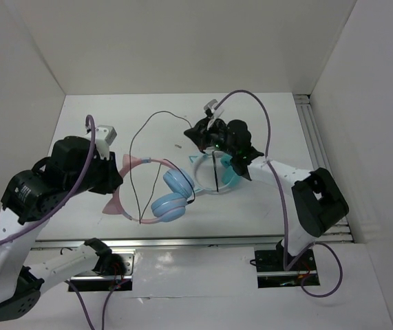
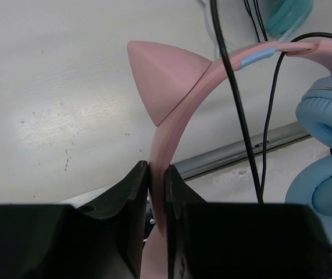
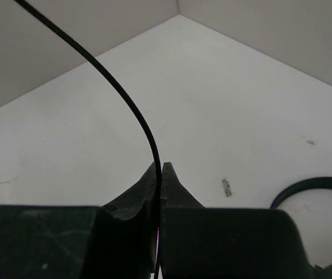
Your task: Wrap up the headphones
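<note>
headphones (image 1: 162,196) | held up above table (image 1: 265,206), centre, just beside white-and-teal headphones (image 1: 213,175) | left gripper (image 2: 157,174) pinching pink headband (image 2: 161,139) | right gripper (image 3: 160,171) above table, pinching thin black cable (image 2: 236,99)

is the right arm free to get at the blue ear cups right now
Probably not yet: the right pincer is shut on the black cable, so it would have to let go first. The ear cups themselves are nearby, uncovered.
</note>
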